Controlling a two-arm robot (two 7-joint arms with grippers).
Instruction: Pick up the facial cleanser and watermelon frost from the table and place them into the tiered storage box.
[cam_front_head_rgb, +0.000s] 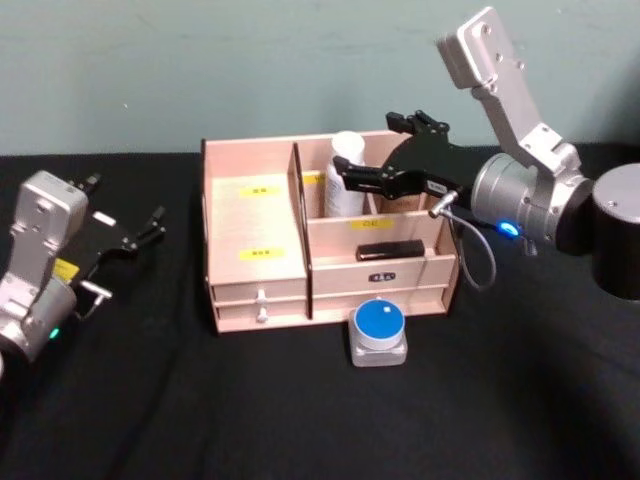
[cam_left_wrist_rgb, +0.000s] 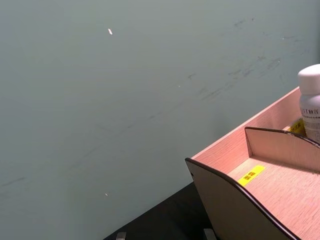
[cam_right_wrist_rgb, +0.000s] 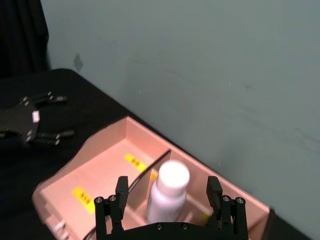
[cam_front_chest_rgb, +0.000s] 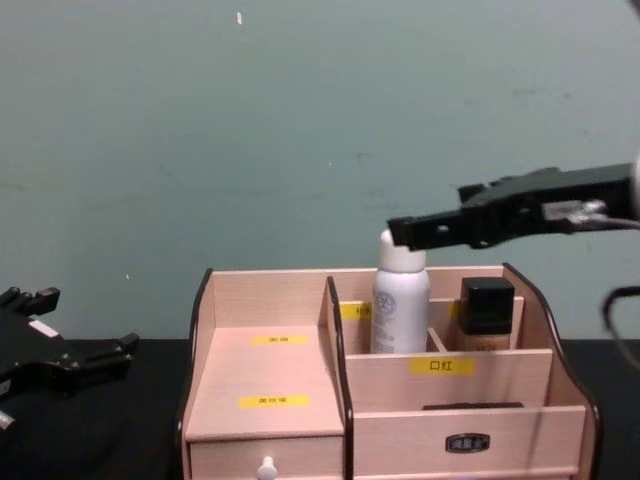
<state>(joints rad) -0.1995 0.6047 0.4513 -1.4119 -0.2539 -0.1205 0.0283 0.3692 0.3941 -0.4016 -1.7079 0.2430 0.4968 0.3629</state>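
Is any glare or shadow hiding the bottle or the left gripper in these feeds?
Head view: the bottle has its cap washed out white, and the black left gripper nearly merges with the black table. Right wrist view: the cap glares, with no detail on it. Chest view: even light, and the bottle's label print shows.

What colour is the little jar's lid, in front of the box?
Blue lid, clearest in head view.
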